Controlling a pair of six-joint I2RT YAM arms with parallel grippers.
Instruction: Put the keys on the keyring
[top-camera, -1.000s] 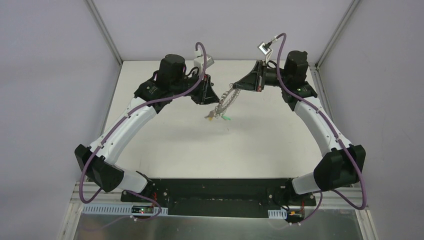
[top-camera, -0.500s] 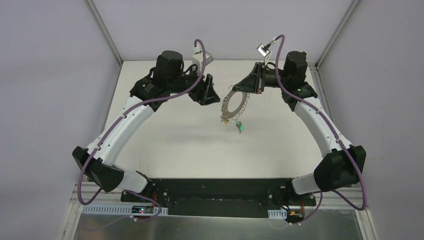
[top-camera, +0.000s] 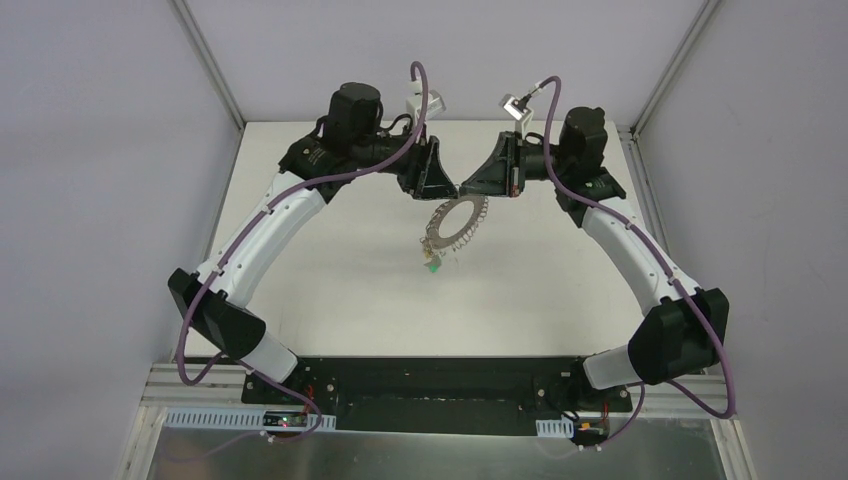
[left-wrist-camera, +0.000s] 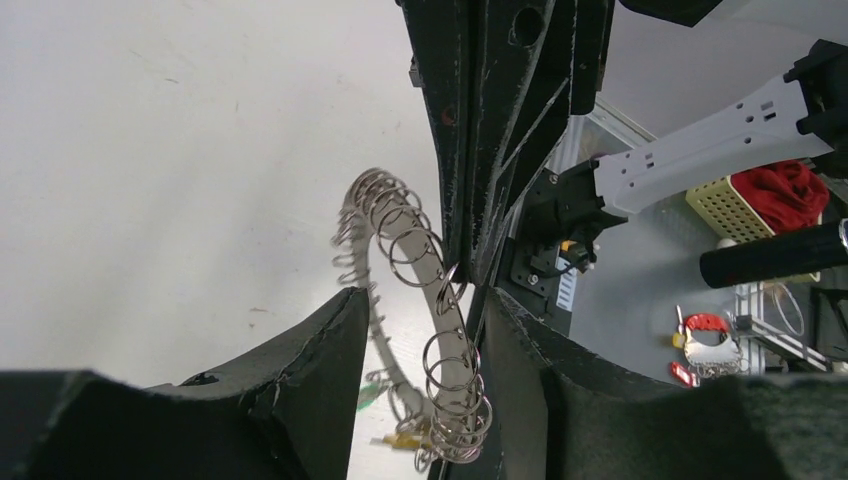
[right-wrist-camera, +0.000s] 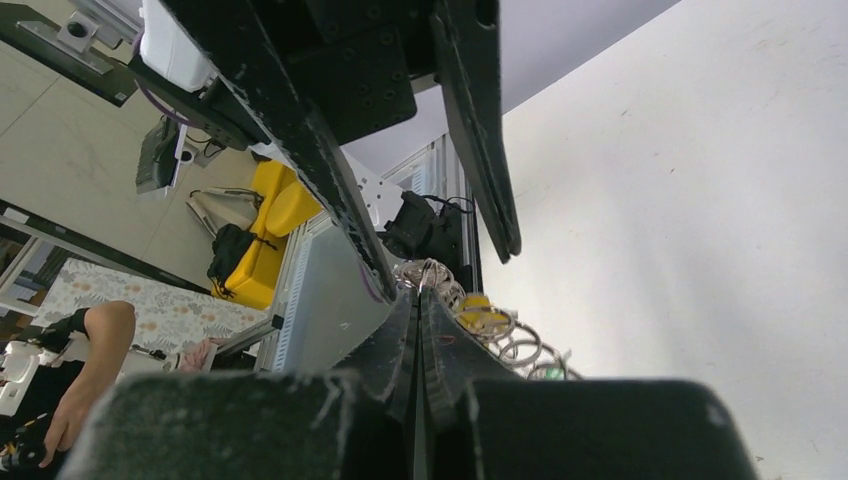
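Right gripper is clenching the top of the keyring, which is hanging above the table. Left gripper, jaws released, is straddling the keyring. Keys are dangling from the keyring's lowest point.

No lettering, label, brand name, number or sign is legible on anything in view.

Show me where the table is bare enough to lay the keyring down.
Bare table lies between the left arm and the dangling keys, and between the keyring and the right arm. Crowded far middle: left pincer and right pincer meet at the keyring.
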